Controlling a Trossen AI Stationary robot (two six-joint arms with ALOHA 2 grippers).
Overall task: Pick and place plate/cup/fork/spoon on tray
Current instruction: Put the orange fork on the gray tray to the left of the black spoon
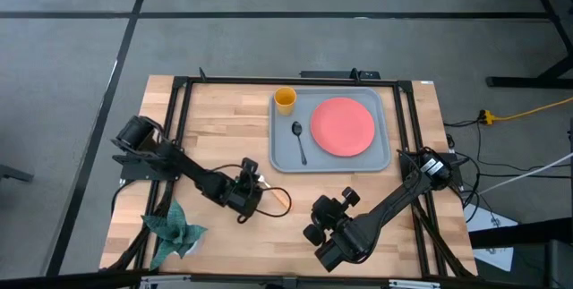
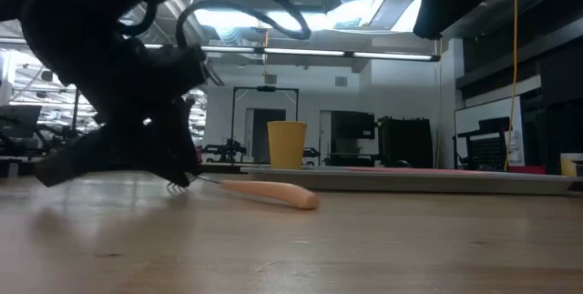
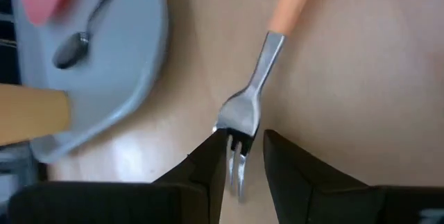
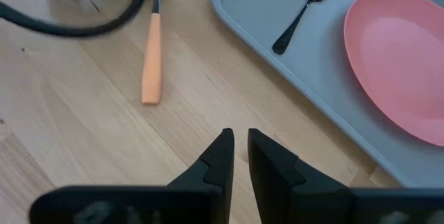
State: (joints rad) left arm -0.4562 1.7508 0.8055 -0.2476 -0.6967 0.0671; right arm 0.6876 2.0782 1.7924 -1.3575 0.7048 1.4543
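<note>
While three of the four pieces already sit on the tray, one item is left out on the bench.

Tray: large rectangular grey-blue tray with raised rim, at the far middle-right of the light wooden bench.
Plate: round coral-pink plate, flat on the tray's right part.
Cup: small yellow-orange cylindrical cup, upright in the tray's far left corner.
Spoon: slim dark metal spoon, lying on the tray between cup and plate, apart from both.
Fork: small fork with silver tines and orange handle, lying flat on the bench near the tray's near left corner, tines toward the left arm, handle pointing away.
Left pincer: left pincer is low at the fork's tine end; its fingers straddle the tines with a narrow gap, not yet clamped as far as the wrist view shows.
Right pincer: right pincer waits over bare wood at the near right, fingers almost together, holding nothing.
Cloth: crumpled teal cloth at the near left corner, well apart from the work.
Step in hand (judgement): grasping the fork, last item to go.
How to do it well (judgement): tines are thin and slick, so close squarely across the neck, pads level with the bench; lift straight before swinging, as the long handle may droop; set down in the free strip beside the spoon.
</note>
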